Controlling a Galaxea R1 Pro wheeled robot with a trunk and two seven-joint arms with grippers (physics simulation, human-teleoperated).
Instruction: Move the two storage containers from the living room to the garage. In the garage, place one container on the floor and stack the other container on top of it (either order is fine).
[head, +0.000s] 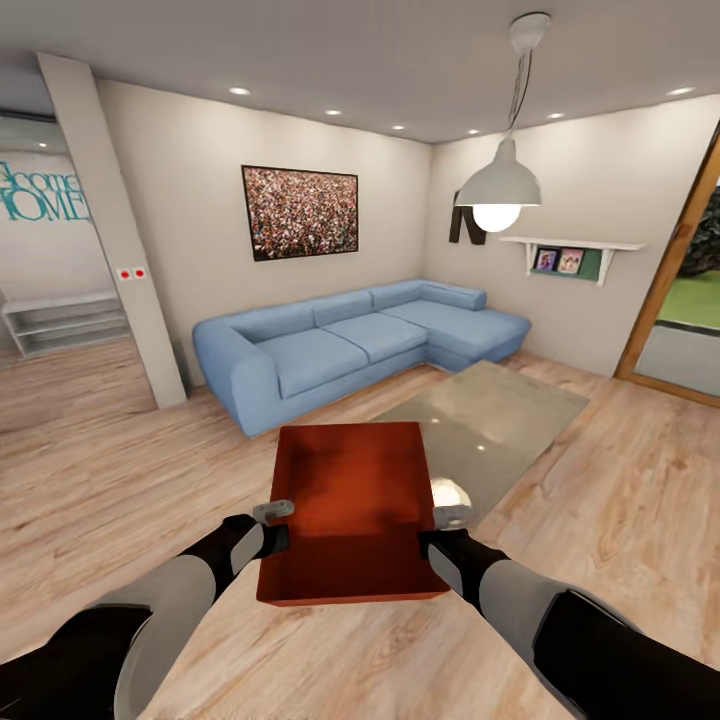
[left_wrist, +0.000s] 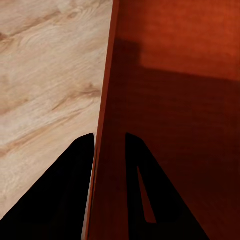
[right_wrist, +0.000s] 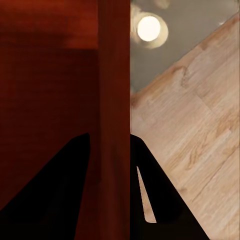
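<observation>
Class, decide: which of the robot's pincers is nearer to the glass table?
Right. The right pincer grips the orange-red bin on the wall beside the glass table; the left pincer grips the opposite wall, farther away.

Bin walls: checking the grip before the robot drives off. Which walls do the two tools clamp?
The two long side walls: left tool on the bin's left wall, right tool on its right.

arms: black upper, light-grey forearm, black wrist | left gripper (head: 273, 511), right gripper (head: 452, 516): grey | wrist-view fingers (left_wrist: 60, 200): black, tapered
</observation>
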